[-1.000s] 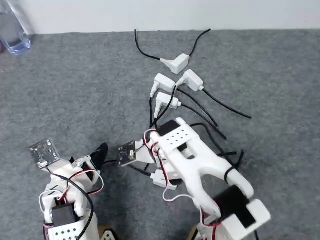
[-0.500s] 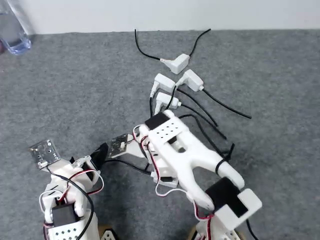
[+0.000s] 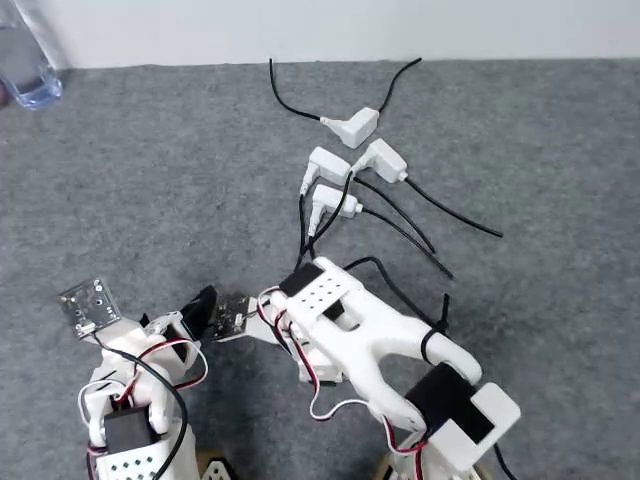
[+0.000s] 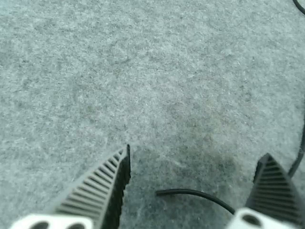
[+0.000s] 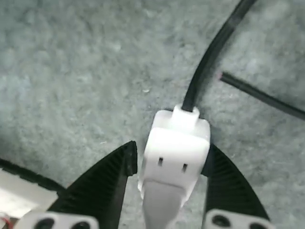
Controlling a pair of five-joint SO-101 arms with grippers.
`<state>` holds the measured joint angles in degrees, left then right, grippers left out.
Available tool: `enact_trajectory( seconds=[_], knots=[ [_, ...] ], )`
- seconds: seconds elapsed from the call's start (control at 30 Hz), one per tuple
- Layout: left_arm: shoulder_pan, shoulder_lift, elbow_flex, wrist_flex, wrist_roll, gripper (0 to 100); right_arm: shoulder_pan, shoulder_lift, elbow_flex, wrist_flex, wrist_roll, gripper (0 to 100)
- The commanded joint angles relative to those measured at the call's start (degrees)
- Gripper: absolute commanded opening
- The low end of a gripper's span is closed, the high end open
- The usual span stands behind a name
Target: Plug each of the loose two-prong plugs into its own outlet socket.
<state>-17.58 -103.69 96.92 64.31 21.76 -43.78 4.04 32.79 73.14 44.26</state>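
Note:
My right gripper is opening around a white outlet socket with two slots; its black cable runs away over the grey carpet. In the high view the right arm lies low at centre front, covering the socket. Close beside its wrist stands my left gripper, open over bare carpet, with a loose black cable end between its fingers. Farther back lie several white plugs and sockets on black cables: one at the rear, two side by side, and one nearer.
Black cables trail from the plugs toward the right arm and out to the right. A clear plastic container stands at the far left corner by the white wall. Open carpet spreads on the left.
The right arm has swung left and a little toward the front, bringing its wrist close to the left gripper. The left arm has stayed still.

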Motion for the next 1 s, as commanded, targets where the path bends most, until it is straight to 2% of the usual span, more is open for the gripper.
enact_trajectory(
  seconds=[0.0,0.13,0.23,0.3,0.37,0.67,0.97],
  knots=[
    [-0.26,-0.44,-0.48,-1.41,-0.35,39,-0.22,-2.24,1.41,-3.82,0.0,20.5],
    [-0.26,-0.44,-0.48,-1.41,-0.35,39,-0.13,-2.24,3.43,-6.02,0.09,18.2],
    [-0.26,-0.44,-0.48,-1.49,-0.35,39,-0.13,-2.24,3.87,-6.99,1.58,0.0],
    [-0.26,-0.44,-0.48,-1.49,-0.35,39,1.1,-2.24,3.87,-6.64,2.2,4.4],
    [-0.26,-0.44,-0.48,-1.58,-0.35,39,3.3,-2.42,3.52,-6.64,2.29,0.6],
    [-0.26,-0.44,-0.48,-1.58,-0.09,39,15.25,-2.95,-6.86,-0.92,2.46,0.8],
    [-0.35,-0.44,-0.48,-1.58,-0.09,39,16.92,-2.86,-29.98,13.76,2.46,0.8]
  ],
)
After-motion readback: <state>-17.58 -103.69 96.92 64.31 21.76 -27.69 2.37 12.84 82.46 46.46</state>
